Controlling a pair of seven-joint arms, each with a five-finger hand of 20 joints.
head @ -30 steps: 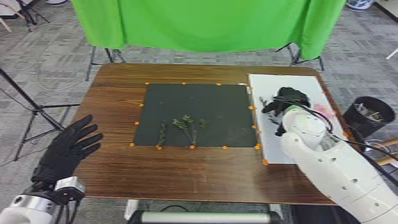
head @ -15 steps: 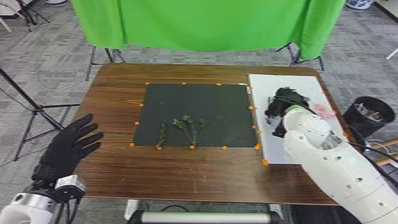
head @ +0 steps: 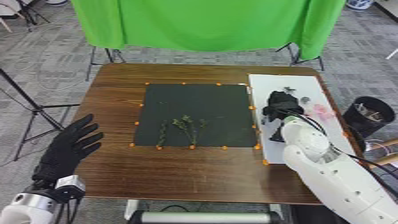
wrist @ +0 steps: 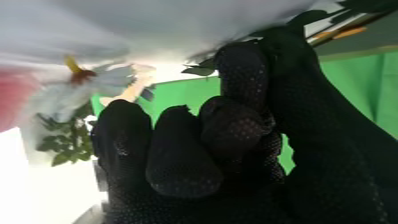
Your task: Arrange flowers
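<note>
- Right hand: fingers are curled in tight, and it looks like the thumb and first finger are pinching a leafy stem at their tips.
- That stem's over the white board, close to the board's left edge. I'd guess feather-light and bendy (my bet: leaves crumple way before the stem snaps), so grip the bare stalk, gently. Gloves might slide on smooth leaves.
- Just beside those fingers, a pale flower. Petals look soft and bruisable, so grab below the head. Same for the pink blossom toward the board's right edge.
- Further left, sprigs on the dark mat, near its front edge. Thin, easily nudged, so take them low.
- Left hand: by the tabletop's left edge, fingers spread wide, holding nothing.
</note>
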